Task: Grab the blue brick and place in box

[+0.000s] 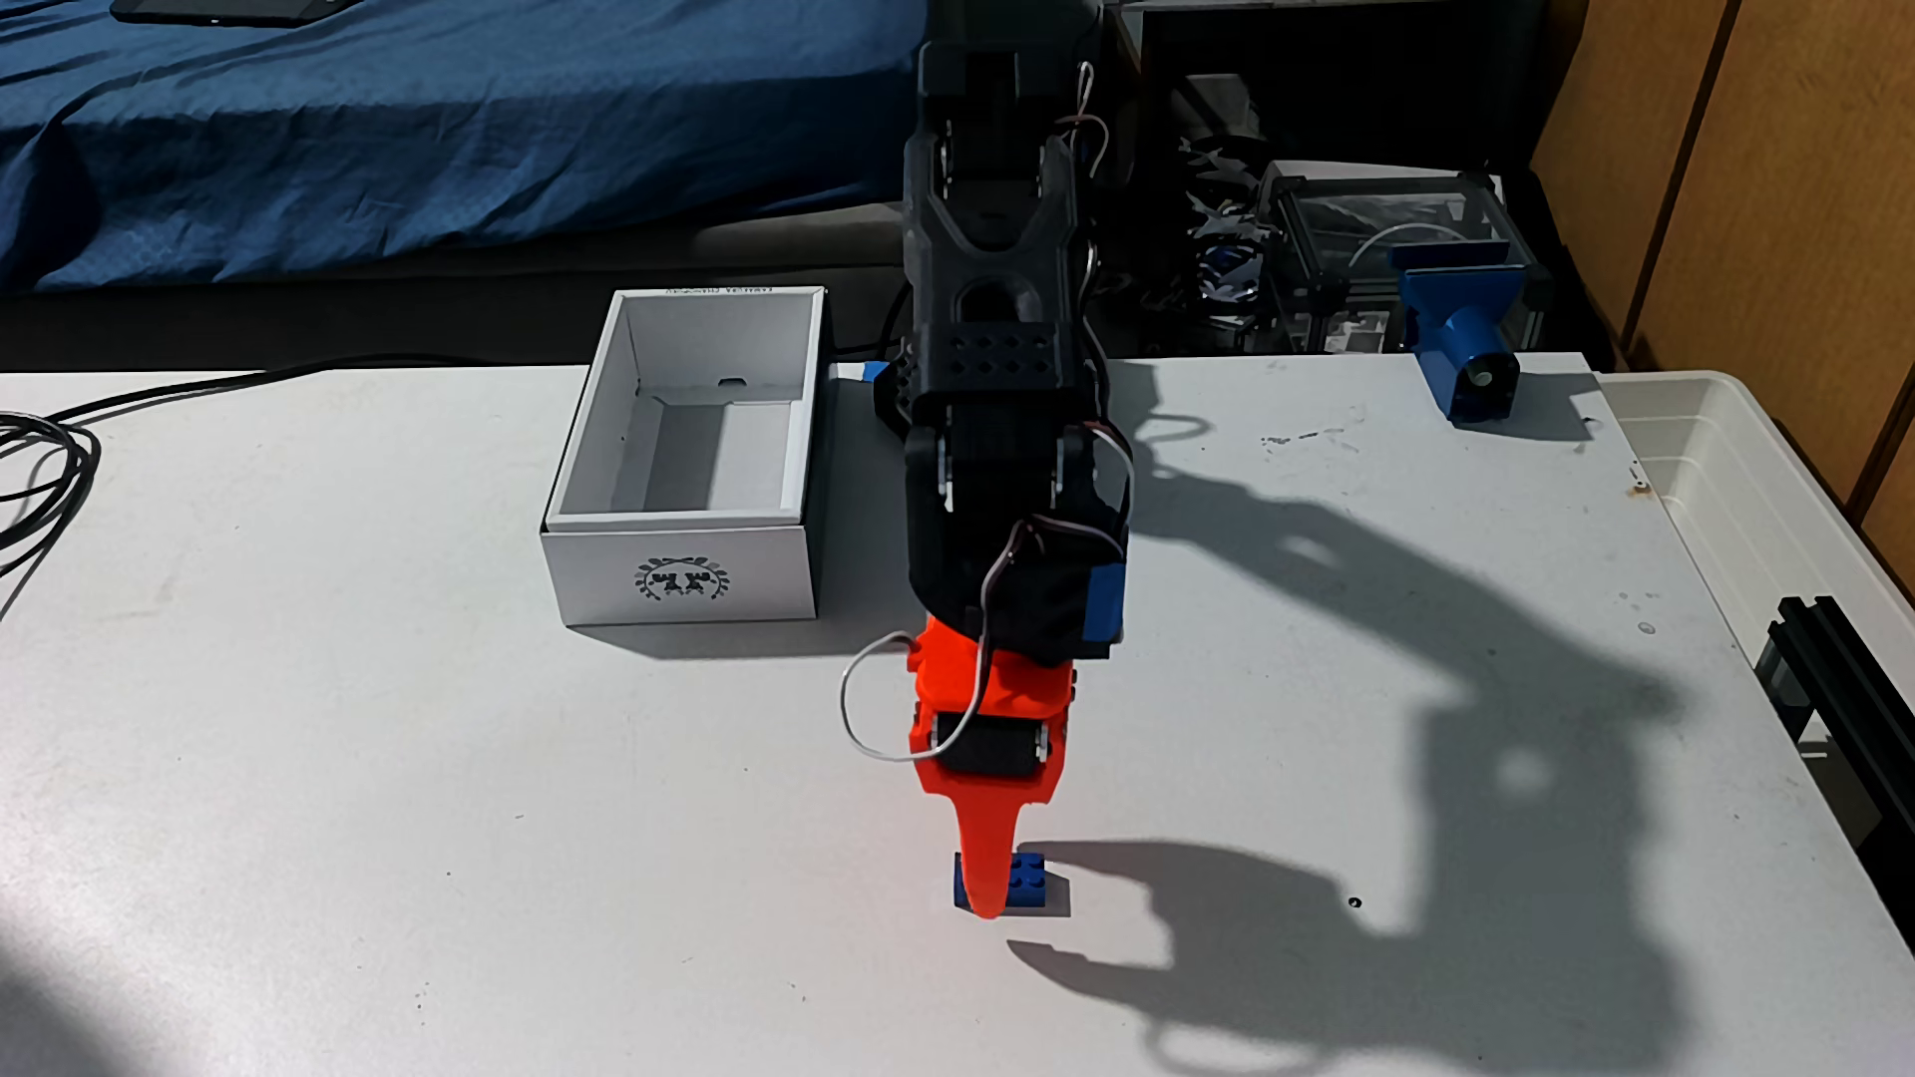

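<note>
Fixed view. Orange hand [990, 906] pointed straight down at the near middle of the white counter [311, 777], tip at counter level. One orange finger [984, 860] was seen, standing in front of the blue brick [1036, 880] and covering its left-centre part; brick showed on both sides of that finger, studs up, flat on the counter. Second finger was hidden behind, so whether the hand was spread or pinching the brick could not be told; it looked possibly pressed against it.

Box [684, 580] sat well behind the hand and to its left, open top, inside showing white only. Black wreath emblem [681, 577] on the short side facing the camera; letters inside it too small to read. A line of print on the far rim was upside down and unreadable.

Black arm [990, 342] rose behind the hand, blue tape [1107, 599] at the wrist. Blue clamp-like part [1461, 342] far back right of the hand at the counter edge. Black cables [41, 456] far left. Blue bed sheet [415, 124] beyond the counter.
</note>
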Available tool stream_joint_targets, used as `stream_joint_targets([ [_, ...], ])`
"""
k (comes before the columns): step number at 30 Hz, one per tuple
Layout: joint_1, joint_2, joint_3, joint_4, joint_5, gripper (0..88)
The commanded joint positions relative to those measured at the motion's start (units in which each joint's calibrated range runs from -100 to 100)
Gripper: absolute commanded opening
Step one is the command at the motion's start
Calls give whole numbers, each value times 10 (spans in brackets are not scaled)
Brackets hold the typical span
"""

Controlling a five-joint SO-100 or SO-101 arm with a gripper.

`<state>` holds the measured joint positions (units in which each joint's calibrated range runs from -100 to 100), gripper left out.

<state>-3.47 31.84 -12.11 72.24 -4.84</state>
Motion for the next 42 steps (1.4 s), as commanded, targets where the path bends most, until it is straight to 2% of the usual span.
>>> stream_joint_targets([
  [1,-4,4,-32,4,-3,190],
  [16,-11,90,-155,59,-8,190],
  [35,-17,113,-164,77,-4,186],
  [42,-18,113,-160,79,-3,94],
])
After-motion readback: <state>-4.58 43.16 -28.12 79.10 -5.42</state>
